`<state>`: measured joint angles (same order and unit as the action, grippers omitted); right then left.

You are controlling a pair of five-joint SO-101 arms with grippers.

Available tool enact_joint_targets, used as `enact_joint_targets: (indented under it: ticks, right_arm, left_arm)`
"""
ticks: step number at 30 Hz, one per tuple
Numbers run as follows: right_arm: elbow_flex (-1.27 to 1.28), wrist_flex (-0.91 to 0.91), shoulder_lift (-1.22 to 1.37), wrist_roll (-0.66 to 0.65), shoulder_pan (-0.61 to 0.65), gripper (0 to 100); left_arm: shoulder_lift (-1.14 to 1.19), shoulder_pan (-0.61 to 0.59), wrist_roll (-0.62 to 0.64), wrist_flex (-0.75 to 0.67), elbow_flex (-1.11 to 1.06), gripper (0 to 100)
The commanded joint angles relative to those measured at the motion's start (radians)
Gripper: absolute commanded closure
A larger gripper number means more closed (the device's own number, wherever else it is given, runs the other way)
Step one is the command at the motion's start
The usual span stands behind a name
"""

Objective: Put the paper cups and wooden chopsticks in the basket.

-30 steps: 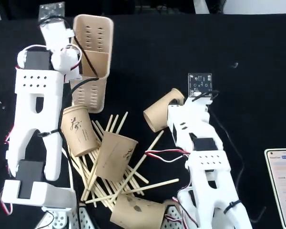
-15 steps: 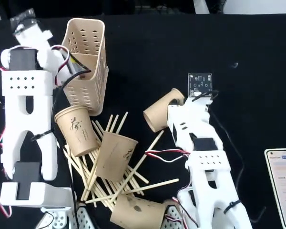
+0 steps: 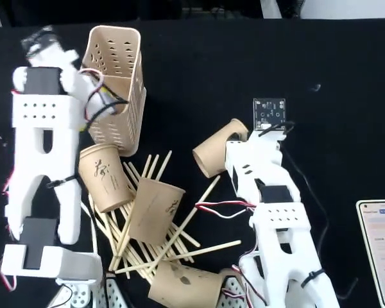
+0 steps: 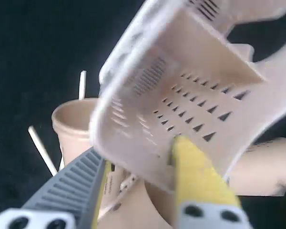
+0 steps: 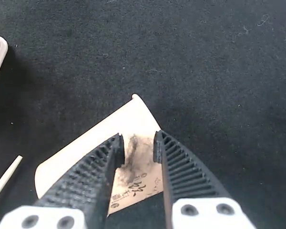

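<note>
- Basket (image 3: 115, 83): upper left of the high view.
- First cup (image 3: 104, 176): just below the basket.
- Second cup (image 3: 155, 208): lower centre, on the chopsticks (image 3: 122, 247).
- Third cup (image 3: 186, 285): bottom edge.
- Fourth cup (image 3: 212, 153): centre.

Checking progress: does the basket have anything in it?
Empty, as far as shows. The basket shows a bare perforated inside in the left wrist view; paper cups and chopsticks lie outside it.

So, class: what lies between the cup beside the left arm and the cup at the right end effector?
Tips of the wooden chopsticks on the black table, in the high view.
</note>
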<state>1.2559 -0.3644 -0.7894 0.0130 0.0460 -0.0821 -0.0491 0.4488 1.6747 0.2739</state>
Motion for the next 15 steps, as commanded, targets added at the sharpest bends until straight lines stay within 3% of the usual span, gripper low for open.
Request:
enact_joint_targets:
  ticks: [1,3,7,15]
  right_arm:
    - [-0.002,0.017,0.001,0.003,0.012,88.4]
    - [-0.002,0.017,0.001,0.003,0.012,88.4]
    - [-0.002,0.017,0.001,0.003,0.012,88.4]
    - [-0.012,0.011,-0.007,0.006,0.005,88.1]
  left_arm:
    - [-0.035,0.061,-0.152,-0.092,-0.002,97]
    - [-0.037,0.065,-0.164,-0.143,-0.016,94]
    - [-0.035,0.062,-0.216,-0.259,-0.027,97]
    - [-0.034,0.044,-0.273,-0.298,-0.019,86]
